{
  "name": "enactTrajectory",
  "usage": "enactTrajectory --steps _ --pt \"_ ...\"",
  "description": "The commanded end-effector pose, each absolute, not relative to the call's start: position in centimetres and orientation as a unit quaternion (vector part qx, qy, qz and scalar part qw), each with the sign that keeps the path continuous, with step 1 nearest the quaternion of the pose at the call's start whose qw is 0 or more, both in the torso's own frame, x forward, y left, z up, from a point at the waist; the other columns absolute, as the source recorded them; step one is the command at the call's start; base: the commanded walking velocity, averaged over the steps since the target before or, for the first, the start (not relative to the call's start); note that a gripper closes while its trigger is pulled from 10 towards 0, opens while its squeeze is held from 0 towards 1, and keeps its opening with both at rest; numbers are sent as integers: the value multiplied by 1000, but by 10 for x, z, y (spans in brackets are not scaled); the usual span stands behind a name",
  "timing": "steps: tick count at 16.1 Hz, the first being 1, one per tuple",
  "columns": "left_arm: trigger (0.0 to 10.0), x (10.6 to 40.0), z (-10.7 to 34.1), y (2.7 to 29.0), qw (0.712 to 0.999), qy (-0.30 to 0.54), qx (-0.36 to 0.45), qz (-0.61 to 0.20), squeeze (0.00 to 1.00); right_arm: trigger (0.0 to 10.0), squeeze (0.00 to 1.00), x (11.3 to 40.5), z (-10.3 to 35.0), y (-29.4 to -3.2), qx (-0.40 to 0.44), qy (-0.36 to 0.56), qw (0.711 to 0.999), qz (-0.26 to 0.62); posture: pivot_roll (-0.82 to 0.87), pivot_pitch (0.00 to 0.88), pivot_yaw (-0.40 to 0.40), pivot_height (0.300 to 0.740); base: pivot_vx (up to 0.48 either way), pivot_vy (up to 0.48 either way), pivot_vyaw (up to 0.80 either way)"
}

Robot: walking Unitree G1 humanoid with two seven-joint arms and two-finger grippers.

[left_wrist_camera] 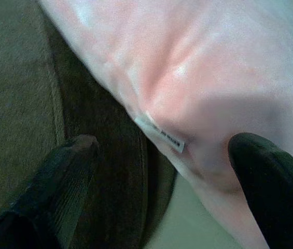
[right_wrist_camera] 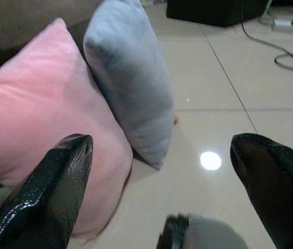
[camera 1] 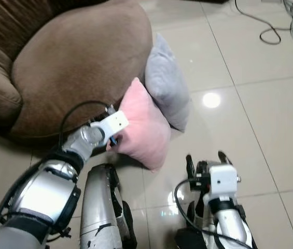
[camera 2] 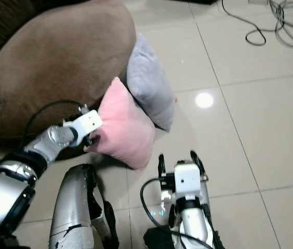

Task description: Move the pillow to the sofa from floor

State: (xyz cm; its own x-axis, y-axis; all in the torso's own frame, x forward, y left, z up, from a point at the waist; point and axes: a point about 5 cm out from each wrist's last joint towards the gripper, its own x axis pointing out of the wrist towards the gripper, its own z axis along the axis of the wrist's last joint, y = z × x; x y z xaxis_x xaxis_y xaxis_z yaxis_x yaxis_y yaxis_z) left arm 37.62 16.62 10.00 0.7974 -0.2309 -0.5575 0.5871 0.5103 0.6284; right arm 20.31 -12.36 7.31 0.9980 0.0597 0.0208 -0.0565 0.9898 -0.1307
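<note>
A pink pillow (camera 1: 143,126) stands on the floor, leaning against the brown sofa (camera 1: 79,57). Behind it a grey pillow (camera 1: 166,83) leans there too. My left gripper (camera 1: 114,136) is at the pink pillow's left edge, between pillow and sofa. In the left wrist view its fingers (left_wrist_camera: 58,187) stand open astride the pillow's lower seam with a white label (left_wrist_camera: 159,134). My right gripper (camera 1: 206,162) hovers low over the tiles, to the right of the pink pillow (right_wrist_camera: 42,135), open and holding nothing; the grey pillow (right_wrist_camera: 130,78) lies ahead of it.
Glossy beige floor tiles (camera 1: 250,114) stretch to the right. Cables (camera 1: 270,23) lie at the far right, and a dark box (right_wrist_camera: 213,10) stands beyond them. My own legs (camera 1: 102,207) show at the bottom.
</note>
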Motion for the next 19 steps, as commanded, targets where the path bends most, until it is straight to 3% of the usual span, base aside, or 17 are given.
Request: enactTrajectory --steps 1,6,10,11,12,13,17,19 --pt "10000 371 92 176 816 232 468 -248 1000 10000 0 196 76 -119 -65 -7 997 34 -68 363 147 495 0 0 0" --pt "10000 367 85 183 798 253 492 -240 1000 10000 0 176 76 -114 -55 15 998 22 -90 433 184 495 0 0 0" --pt "10000 366 80 175 810 268 465 -236 1000 10000 0 154 77 -113 -51 39 998 6 -131 480 195 495 0 0 0" --pt "3451 366 79 169 817 266 452 -238 1000 10000 0 151 77 -114 -53 43 998 1 -142 485 193 495 0 0 0" --pt "0 367 80 165 823 262 444 -240 541 10000 0 149 78 -115 -54 44 998 -2 -144 487 192 495 0 0 0" --pt "0 367 80 163 825 260 439 -243 0 10000 0 148 79 -116 -55 46 997 -6 -152 490 190 495 0 0 0" --pt "0 366 79 160 848 260 396 -236 0 10000 0 146 79 -119 -57 52 997 -11 -151 500 192 495 0 0 0" --pt "0 367 79 158 880 261 330 -223 0 10000 0 146 77 -119 -56 57 997 -11 -144 499 192 495 0 0 0"
